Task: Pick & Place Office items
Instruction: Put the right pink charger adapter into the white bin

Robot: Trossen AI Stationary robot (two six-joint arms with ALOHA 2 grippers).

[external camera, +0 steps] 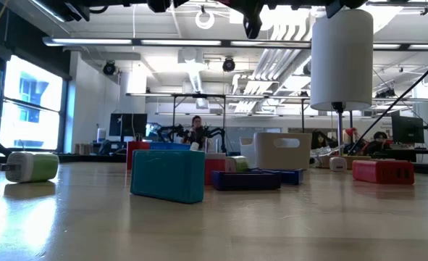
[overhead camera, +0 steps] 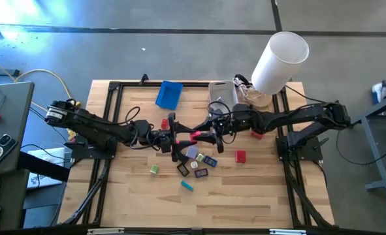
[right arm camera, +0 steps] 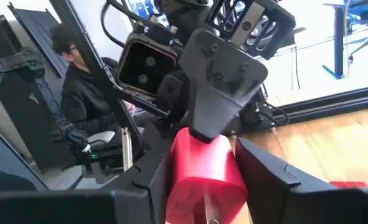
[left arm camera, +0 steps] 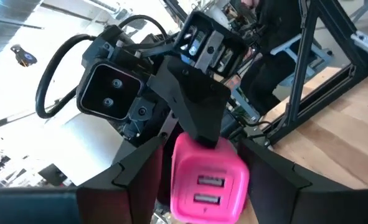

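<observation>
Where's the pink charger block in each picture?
High view: pink charger block mid-table, between the two claws.
Low view: not in it.
Left wrist view: bottom middle, ports showing.
Right wrist view: bottom middle, looking redder.
Shared landmark: the other arm's claw pinching its far end.

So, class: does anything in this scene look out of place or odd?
The pink charger block hangs above the table between the left gripper and right gripper, which meet tip to tip; the right one clamps it. The blue tray lies skewed.

blue tray [overhead camera: 169, 94] | white bin [overhead camera: 221, 91] | white cylinder [overhead camera: 281, 61] | table [overhead camera: 245, 196]
</observation>
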